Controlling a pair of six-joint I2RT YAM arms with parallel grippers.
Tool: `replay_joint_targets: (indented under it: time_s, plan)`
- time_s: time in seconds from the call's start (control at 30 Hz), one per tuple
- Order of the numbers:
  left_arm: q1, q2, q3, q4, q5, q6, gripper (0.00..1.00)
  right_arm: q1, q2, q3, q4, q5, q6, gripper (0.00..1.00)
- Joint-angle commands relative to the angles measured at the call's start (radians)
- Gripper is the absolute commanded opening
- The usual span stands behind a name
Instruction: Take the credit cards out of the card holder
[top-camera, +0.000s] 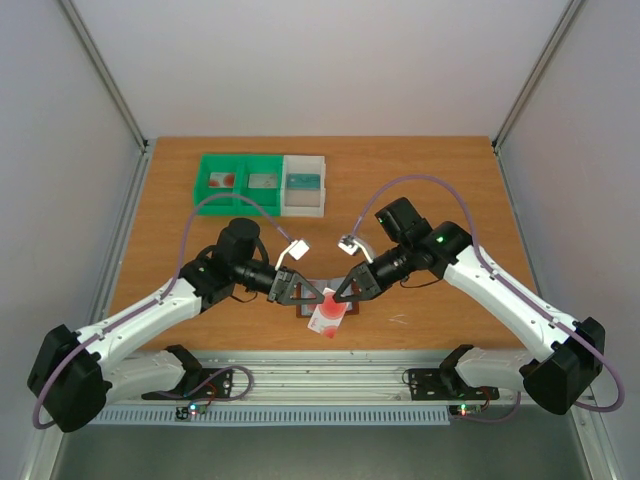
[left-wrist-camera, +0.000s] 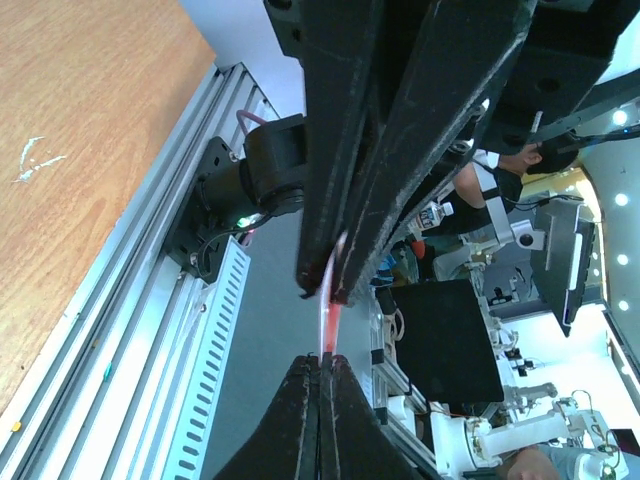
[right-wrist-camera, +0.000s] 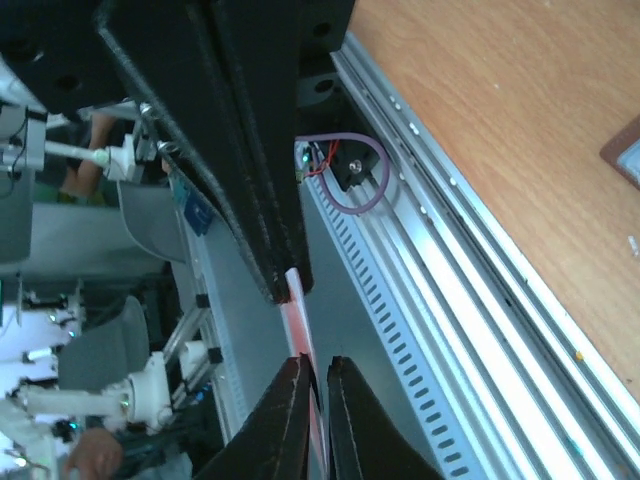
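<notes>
A red and whitish credit card (top-camera: 328, 318) hangs edge-on between my two grippers, high over the near middle of the table. In the left wrist view my left gripper (left-wrist-camera: 322, 357) is shut on one edge of the card (left-wrist-camera: 327, 325). My right gripper (right-wrist-camera: 318, 360) straddles the opposite edge of the card (right-wrist-camera: 297, 315). Its jaws stand a slit apart; the card lies against one finger, with a thin gap to the other. The brown card holder (top-camera: 303, 311) lies flat on the wood under the grippers, mostly hidden. One corner of it (right-wrist-camera: 625, 158) shows its blue-grey lining.
Two green bins (top-camera: 238, 180) and a white bin (top-camera: 303, 183) stand at the back of the table, holding small items. An aluminium rail (top-camera: 330, 375) with both arm bases runs along the near edge, well below the held card.
</notes>
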Motion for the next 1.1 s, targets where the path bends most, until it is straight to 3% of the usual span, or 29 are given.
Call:
replay_joint_targets:
  time_s: [0.0,0.03,0.13,0.2,0.27,0.5,0.7,1.07]
  plan:
    - [-0.003,-0.026,-0.011,0.046,0.007,-0.004,0.01,0.006,-0.024,-0.002,0.022,-0.032,0.000,0.02]
    - [-0.004,-0.029,-0.006,0.034,-0.009,-0.001,0.02,0.005,-0.028,-0.007,0.032,-0.031,0.007,0.01]
    - [-0.004,-0.037,0.028,-0.054,-0.110,0.024,0.23,0.006,-0.044,-0.027,0.090,-0.018,0.055,0.01]
    - [-0.004,-0.047,0.053,-0.085,-0.179,0.030,0.30,0.006,-0.063,-0.044,0.158,0.000,0.110,0.01]
    - [-0.003,-0.070,0.054,-0.065,-0.246,-0.001,0.43,0.006,-0.080,-0.066,0.229,0.030,0.171,0.01]
    - [-0.004,-0.224,0.007,-0.023,-0.560,-0.157,0.70,-0.008,-0.094,-0.086,0.389,0.182,0.349,0.01]
    - [-0.004,-0.321,-0.043,-0.010,-0.704,-0.251,0.75,-0.015,-0.114,-0.085,0.530,0.350,0.498,0.01]
    - [-0.004,-0.348,-0.153,0.280,-0.725,-0.420,0.71,-0.016,-0.202,-0.152,0.749,0.539,0.667,0.01]
